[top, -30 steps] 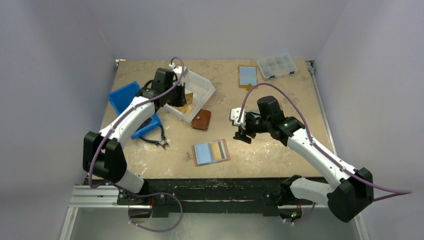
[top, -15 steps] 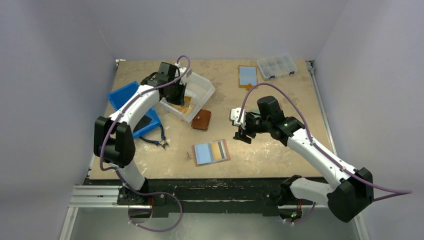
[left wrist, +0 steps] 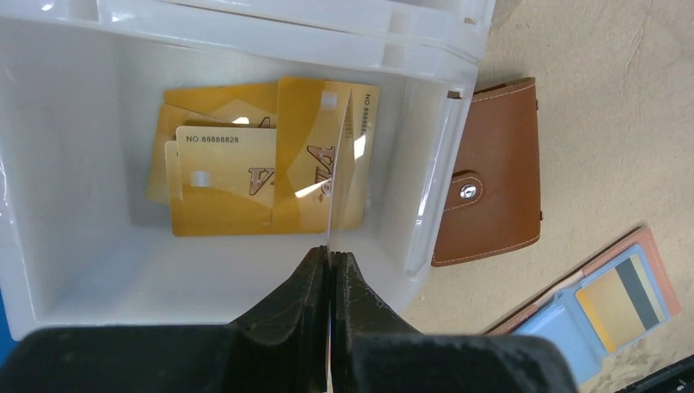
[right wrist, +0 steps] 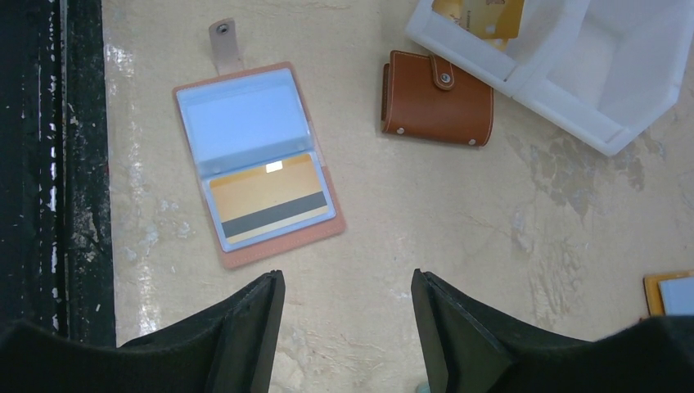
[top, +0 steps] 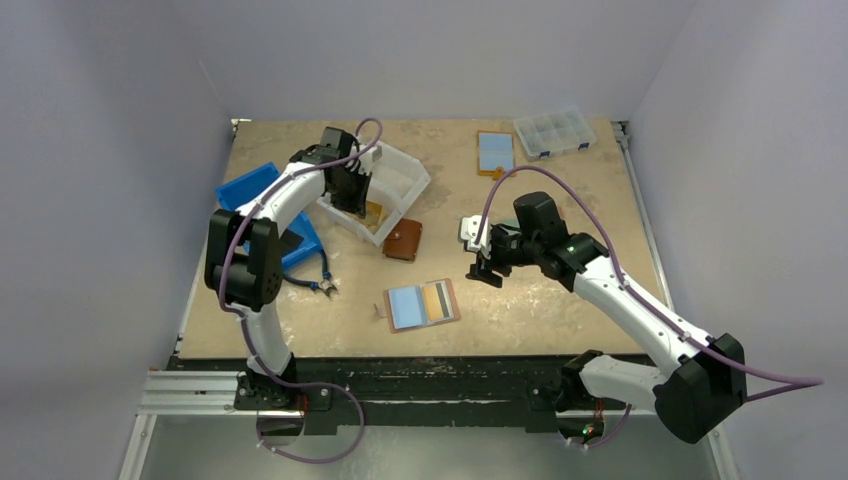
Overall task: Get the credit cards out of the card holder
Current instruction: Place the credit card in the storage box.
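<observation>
While the left claw [left wrist: 330, 257] pinches a card [left wrist: 339, 155] edge-on over the white bin [left wrist: 74, 270] of gold cards [left wrist: 221, 192], the right claw [right wrist: 345, 283] hangs wide near the open card holder [right wrist: 258, 160].

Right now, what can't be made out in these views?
held card: edge-on between the left fingers in the left wrist view, face unreadable.
card holder: upper pocket is plain blue, contents unclear in the right wrist view.
brown wallet: snapped shut, inside hidden.
organizer box: too small in the top view.
</observation>
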Controlling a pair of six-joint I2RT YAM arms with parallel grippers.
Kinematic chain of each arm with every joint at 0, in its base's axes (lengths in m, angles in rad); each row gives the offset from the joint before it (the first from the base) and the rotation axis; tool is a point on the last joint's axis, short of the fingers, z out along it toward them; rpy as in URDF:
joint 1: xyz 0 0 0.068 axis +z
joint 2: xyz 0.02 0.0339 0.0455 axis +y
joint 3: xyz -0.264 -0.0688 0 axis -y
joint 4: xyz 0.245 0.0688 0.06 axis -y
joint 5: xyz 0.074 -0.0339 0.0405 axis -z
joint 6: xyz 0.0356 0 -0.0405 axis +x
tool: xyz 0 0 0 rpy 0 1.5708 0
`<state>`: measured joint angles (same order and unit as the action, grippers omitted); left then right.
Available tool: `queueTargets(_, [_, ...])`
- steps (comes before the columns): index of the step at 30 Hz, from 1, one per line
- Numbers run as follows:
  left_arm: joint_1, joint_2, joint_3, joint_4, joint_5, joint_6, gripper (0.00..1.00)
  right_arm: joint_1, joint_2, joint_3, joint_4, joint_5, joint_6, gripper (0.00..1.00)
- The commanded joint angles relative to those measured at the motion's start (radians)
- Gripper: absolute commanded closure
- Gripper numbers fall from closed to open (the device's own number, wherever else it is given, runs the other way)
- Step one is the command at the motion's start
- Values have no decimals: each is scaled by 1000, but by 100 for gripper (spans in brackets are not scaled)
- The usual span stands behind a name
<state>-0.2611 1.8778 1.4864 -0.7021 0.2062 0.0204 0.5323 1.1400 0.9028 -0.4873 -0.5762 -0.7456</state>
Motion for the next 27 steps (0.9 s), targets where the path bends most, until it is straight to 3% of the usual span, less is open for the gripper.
queueTargets(1, [17,20,60,0,25,14,98,-1,3,19,-3,-28,-15,34])
queueTargets(10, [22,62,85,1,8,-9,91,-2,6,19,-4,-28,-17,34])
queueTargets(13, [22,57,97,7,-22,-13,78,-2,7,19,-4,-28,-17,34])
queueTargets(20, [22,-140,30,163,-190,-96,67,-2,9,19,-4,-24,-17,34])
queueTargets(24, [22,-339,-88,282,-257,-133,47,-2,11,20,-4,-21,-18,33])
queueTargets(26, [22,-433,-160,339,-273,-171,30,-2,12,21,-5,-19,-19,34])
queueTargets(27, [22,-482,-199,365,-275,-210,17,-3,11,21,-5,-18,-20,33])
